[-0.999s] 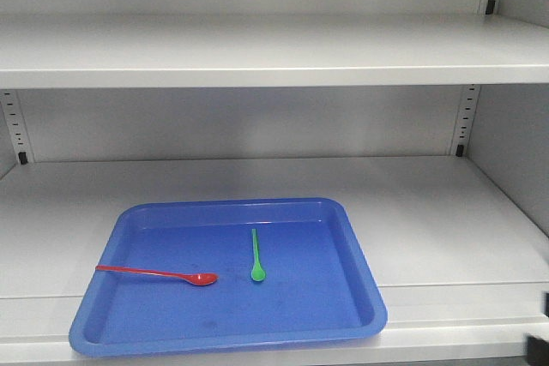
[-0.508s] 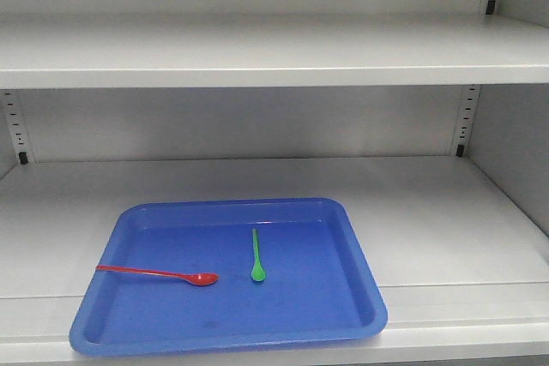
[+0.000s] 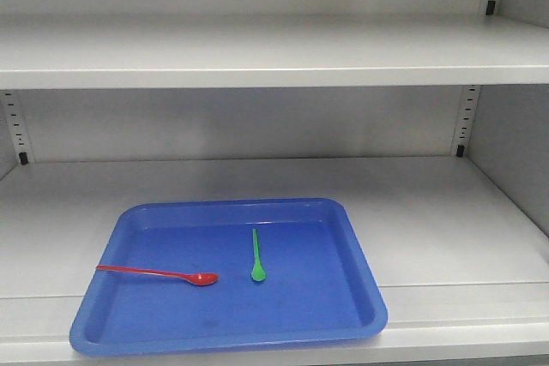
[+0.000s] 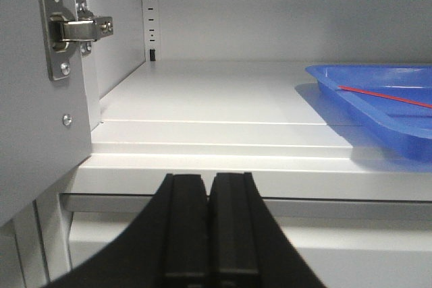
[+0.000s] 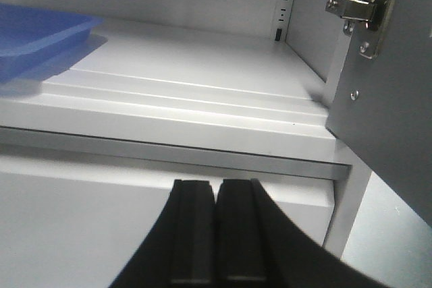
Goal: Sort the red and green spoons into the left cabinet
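- We are seeing a silver hinge (image 4: 73, 28) sitting screwed to a grey door panel (image 4: 34, 139) in the left wrist view.
- We are finding a lone screw (image 4: 66, 120) sitting below that hinge on the same panel.
- We are spotting a small black clip (image 4: 153, 54) sitting right of the hinge, farther back.
- We are seeing a second hinge (image 5: 361, 9) showing in the right wrist view; we are not managing to place it against the first.

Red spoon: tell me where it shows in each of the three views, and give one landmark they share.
Front view: red spoon lies in the tray's left half, handle over the left rim, bowl toward the green spoon.
Left wrist view: only its thin handle shows, at the right edge, across the tray.
Right wrist view: not in it.
Shared landmark: the blue tray.
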You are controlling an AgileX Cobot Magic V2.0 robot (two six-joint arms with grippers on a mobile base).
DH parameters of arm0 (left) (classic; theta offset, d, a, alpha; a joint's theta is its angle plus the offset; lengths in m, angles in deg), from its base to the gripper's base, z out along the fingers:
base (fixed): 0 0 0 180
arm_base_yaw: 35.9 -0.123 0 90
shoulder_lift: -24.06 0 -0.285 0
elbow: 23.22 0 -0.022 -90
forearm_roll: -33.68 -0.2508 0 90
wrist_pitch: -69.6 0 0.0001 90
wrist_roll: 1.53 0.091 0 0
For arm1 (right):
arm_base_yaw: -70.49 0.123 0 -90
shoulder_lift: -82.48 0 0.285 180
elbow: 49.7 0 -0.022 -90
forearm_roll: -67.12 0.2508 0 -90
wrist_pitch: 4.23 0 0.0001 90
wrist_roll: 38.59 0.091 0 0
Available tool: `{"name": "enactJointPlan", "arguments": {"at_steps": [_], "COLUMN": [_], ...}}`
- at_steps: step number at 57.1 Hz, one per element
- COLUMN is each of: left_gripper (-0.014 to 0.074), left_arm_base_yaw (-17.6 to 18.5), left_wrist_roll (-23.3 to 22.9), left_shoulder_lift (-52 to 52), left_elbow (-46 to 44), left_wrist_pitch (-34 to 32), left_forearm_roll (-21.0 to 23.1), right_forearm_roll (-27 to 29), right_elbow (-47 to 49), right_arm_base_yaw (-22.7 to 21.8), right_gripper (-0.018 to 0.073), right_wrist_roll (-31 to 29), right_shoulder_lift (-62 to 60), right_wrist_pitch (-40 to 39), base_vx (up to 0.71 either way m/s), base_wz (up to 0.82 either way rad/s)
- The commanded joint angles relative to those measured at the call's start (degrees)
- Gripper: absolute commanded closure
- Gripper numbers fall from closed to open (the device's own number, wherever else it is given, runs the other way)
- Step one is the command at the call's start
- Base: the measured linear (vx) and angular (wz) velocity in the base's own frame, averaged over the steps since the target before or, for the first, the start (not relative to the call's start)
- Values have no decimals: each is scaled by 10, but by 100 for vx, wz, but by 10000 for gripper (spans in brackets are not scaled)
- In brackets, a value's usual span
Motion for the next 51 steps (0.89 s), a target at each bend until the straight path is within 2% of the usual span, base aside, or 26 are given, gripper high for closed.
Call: {"name": "enactJointPlan", "arguments": {"at_steps": [1, 51], "left_gripper": [603, 603], "left_arm_base_yaw": [0, 0], "left_wrist_roll": [-4, -4], "left_shoulder_lift": [-11, -11], "left_elbow": [-1, -1], "left_wrist_pitch": [-47, -47], "left_forearm_roll": [0, 0], "right_forearm_roll": [6, 17], "right_elbow": [-6, -6], "right_arm_base_yaw": [-3, -3], "right_gripper": [568, 568], "right_wrist_roll": [-5, -5], "right_shoulder_lift": [-10, -9], "right_wrist_pitch": [-43, -41], "base_vx": [0, 0], "base_wz": [0, 0]}}
